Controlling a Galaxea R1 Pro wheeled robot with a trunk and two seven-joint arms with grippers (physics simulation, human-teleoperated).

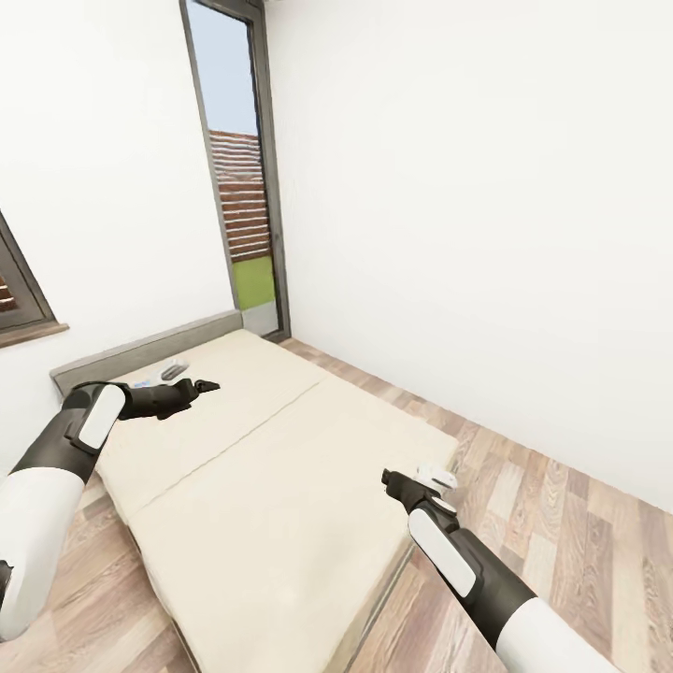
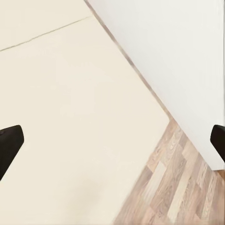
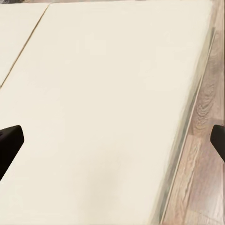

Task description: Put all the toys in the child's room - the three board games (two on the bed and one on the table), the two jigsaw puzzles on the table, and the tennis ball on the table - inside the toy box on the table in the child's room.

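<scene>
Lying at the far left of the bed (image 1: 280, 467) near the headboard (image 1: 140, 348), two flat game boxes (image 1: 174, 369) look light, stiff and slick, best pinched across an edge, while both grippers, left (image 1: 207, 384) and right (image 1: 386, 479), hover spread and empty.

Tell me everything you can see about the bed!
The bed is low and wide, sitting on the wooden floor with its grey headboard against the white wall. Its beige mattress looks soft and smooth, split by a seam into two parts. Small flat things lie near the headboard, too small to name.
</scene>
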